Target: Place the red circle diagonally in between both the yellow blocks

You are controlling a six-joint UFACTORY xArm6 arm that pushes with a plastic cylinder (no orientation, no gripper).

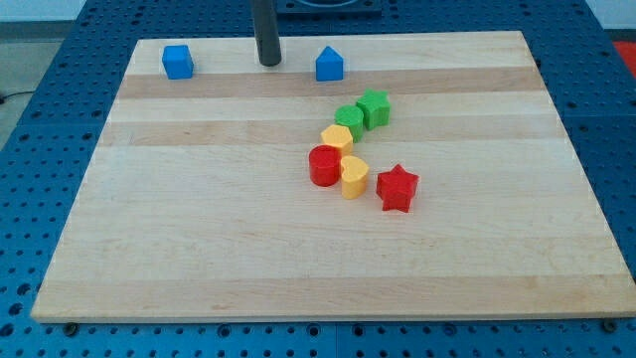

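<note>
The red circle stands near the board's middle. It touches the lower yellow block on its right, and the upper yellow block sits just above and to its right. My tip is near the view's top edge of the board, well above and left of the red circle, between the two blue blocks. It touches no block.
A red star lies right of the lower yellow block. Two green blocks sit above the upper yellow block. A blue cube and a blue house-shaped block stand near the top edge of the wooden board.
</note>
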